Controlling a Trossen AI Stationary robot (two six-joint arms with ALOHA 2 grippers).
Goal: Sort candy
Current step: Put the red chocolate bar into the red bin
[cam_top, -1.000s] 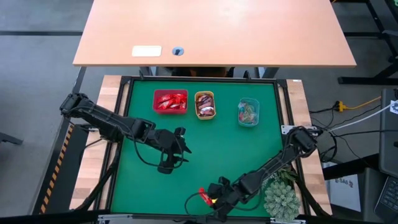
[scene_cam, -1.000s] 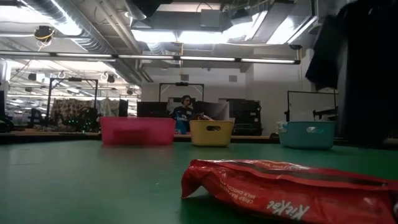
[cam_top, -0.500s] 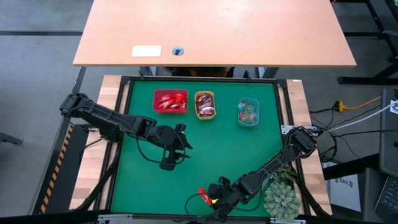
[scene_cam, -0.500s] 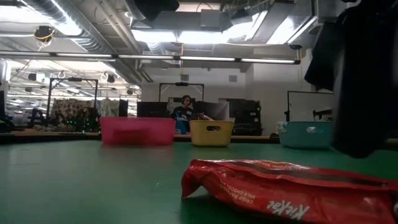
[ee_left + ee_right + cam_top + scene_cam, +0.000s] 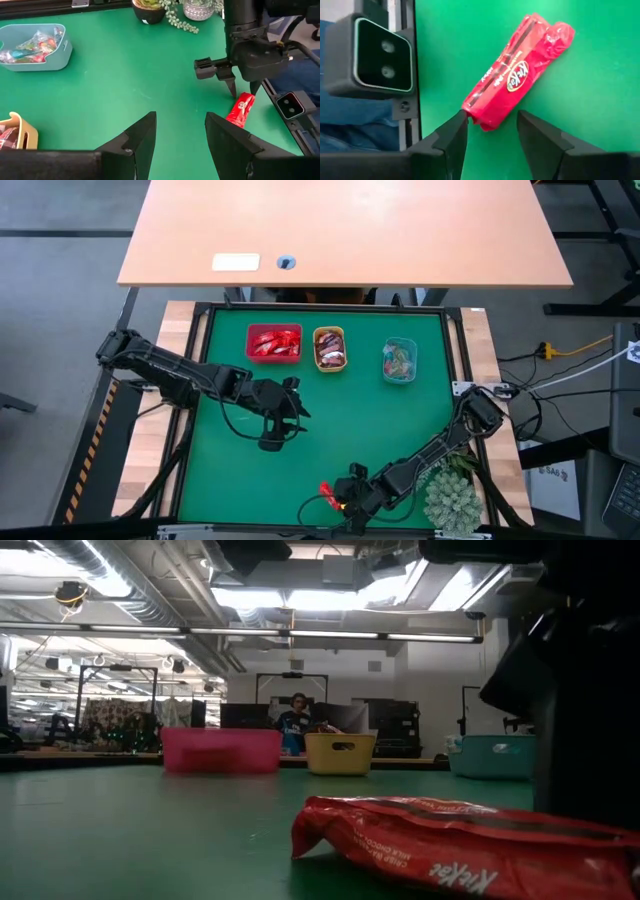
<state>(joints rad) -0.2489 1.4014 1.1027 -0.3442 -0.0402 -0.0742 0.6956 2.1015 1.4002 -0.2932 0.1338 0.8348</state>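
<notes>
One red-wrapped candy bar (image 5: pixel 517 75) lies flat on the green mat near the table's near edge, also seen as the red candy (image 5: pixel 325 491) and the red wrapper (image 5: pixel 450 845). My right gripper (image 5: pixel 492 116) is open just above it, a finger on either side of one end; whether they touch it I cannot tell. My left gripper (image 5: pixel 180 120) is open and empty over mid-table (image 5: pixel 277 423). The red tray (image 5: pixel 274 342), yellow tray (image 5: pixel 330 348) and teal tray (image 5: pixel 399 361) along the far edge hold sorted candy.
A spiky green plant (image 5: pixel 452 500) stands at the near right corner beside my right arm. The low camera housing (image 5: pixel 370 55) sits on the table frame right next to the candy. A wooden desk (image 5: pixel 340 230) lies beyond the far edge. A person (image 5: pixel 295 725) sits far off in the room.
My right gripper has come down over the red candy, its dark bulk spreading into the low view from the right. My left gripper has drifted a little toward the far edge. The candy has stayed where it was.
</notes>
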